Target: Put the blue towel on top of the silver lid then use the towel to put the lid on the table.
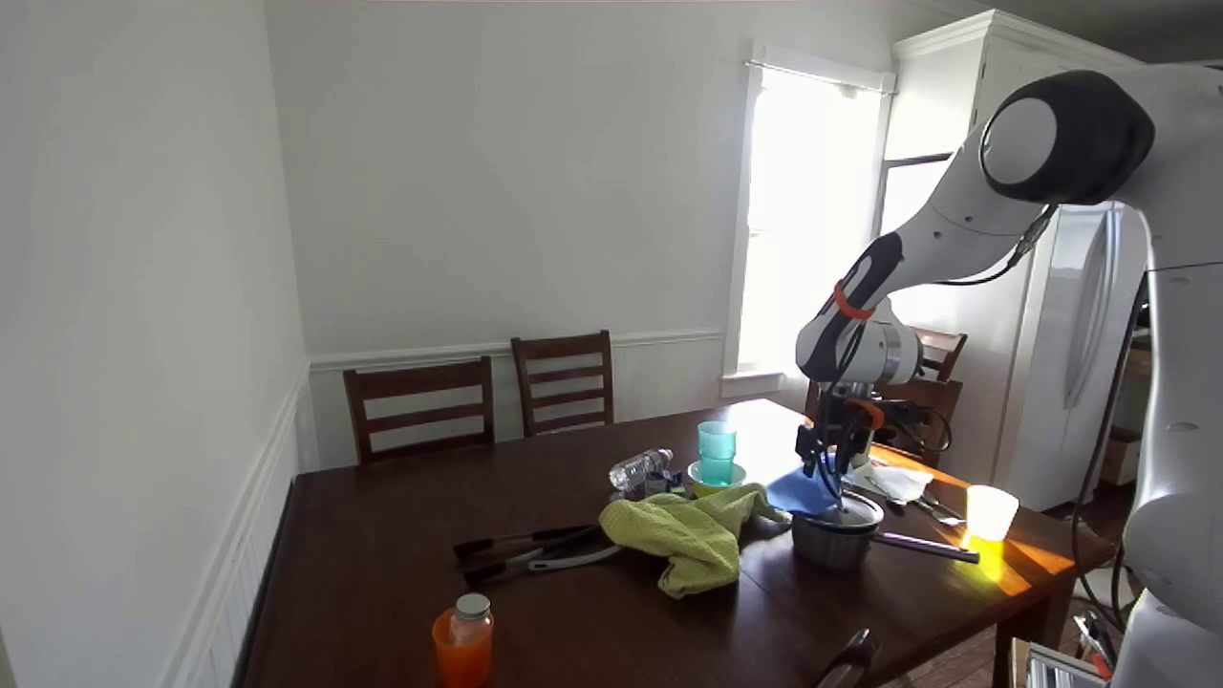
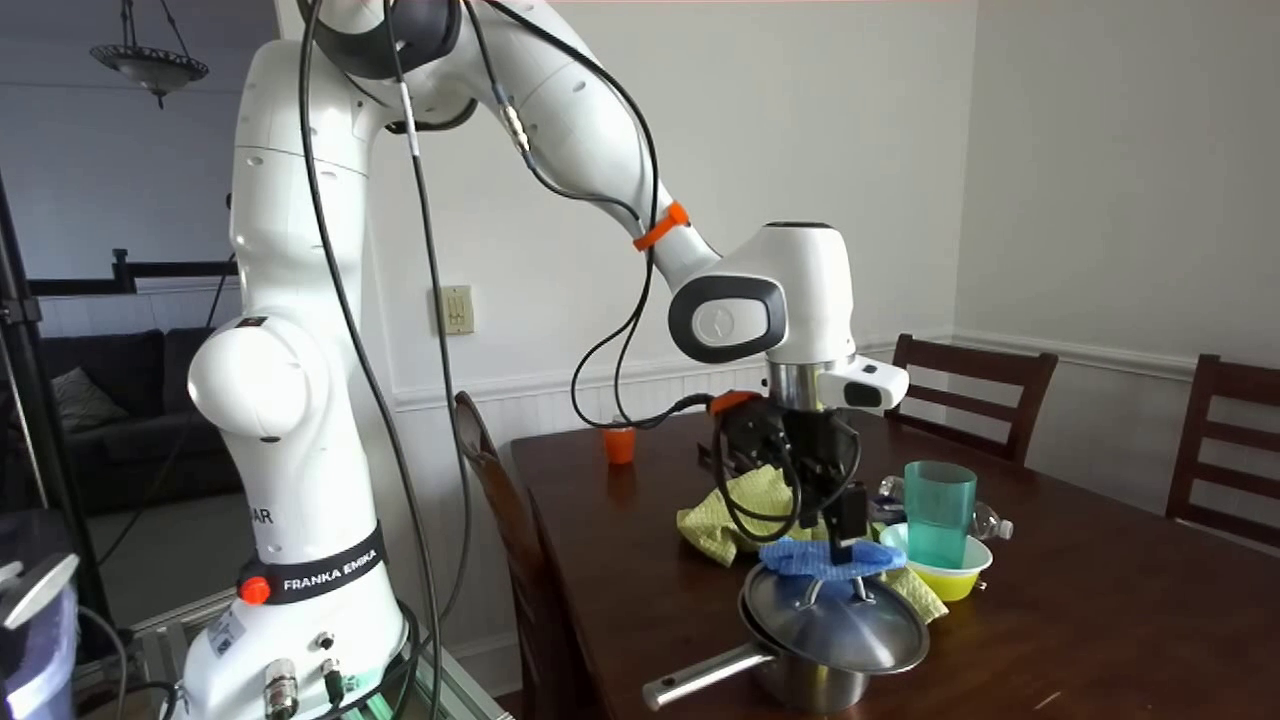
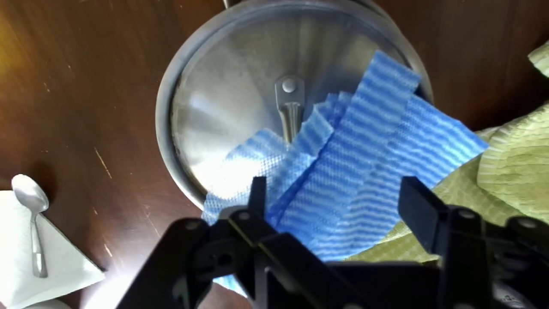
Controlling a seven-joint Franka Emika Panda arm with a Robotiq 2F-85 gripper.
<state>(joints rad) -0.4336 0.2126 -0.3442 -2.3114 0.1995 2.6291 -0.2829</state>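
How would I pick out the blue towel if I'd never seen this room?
Find the dark wooden table, then the metal pot on it, topped by a silver lid. The blue towel covers part of that lid, beneath the robot's hand. Its pale-and-blue stripes set it apart from the yellow-green towel nearby.

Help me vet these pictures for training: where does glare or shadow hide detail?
In an exterior view, the window is blown out white and sun glares off the table; in the wrist view, glare bleaches part of the silver lid and blue towel; in an exterior view, the sofa is dim.
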